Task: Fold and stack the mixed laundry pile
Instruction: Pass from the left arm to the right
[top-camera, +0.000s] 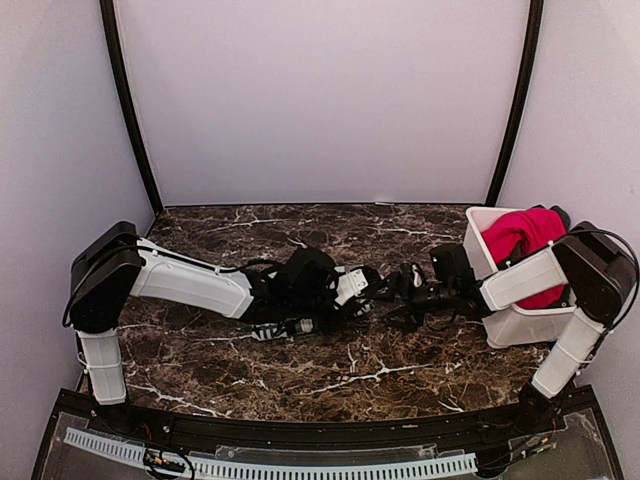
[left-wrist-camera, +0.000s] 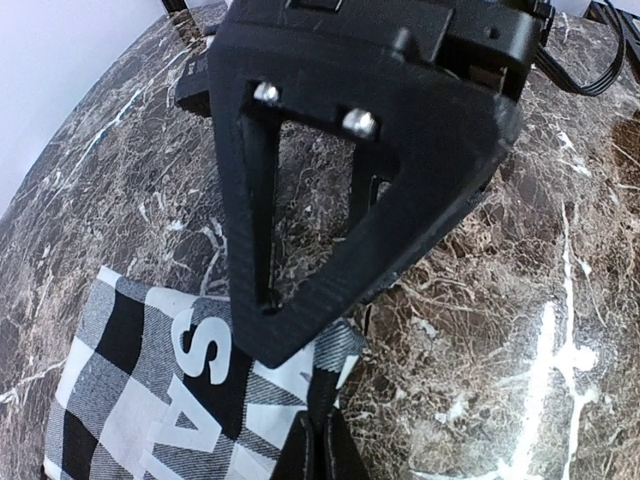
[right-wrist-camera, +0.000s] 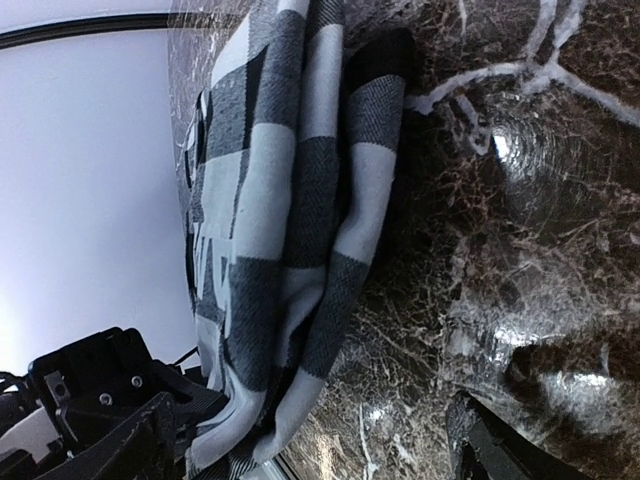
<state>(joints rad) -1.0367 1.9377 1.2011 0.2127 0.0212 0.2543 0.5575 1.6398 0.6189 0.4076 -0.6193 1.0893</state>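
Top external view gave us the marble table (top-camera: 330, 375), both arms reaching to its middle. The left gripper (left-wrist-camera: 315, 435) was pinched shut on an edge of the checked cloth (left-wrist-camera: 150, 380), which lay rumpled on the table, white lettering up. The right gripper (top-camera: 405, 285) stood wide just beside it, gripping nothing we could see. The bin (top-camera: 525, 325) at the right held the red cloth (top-camera: 520, 235).
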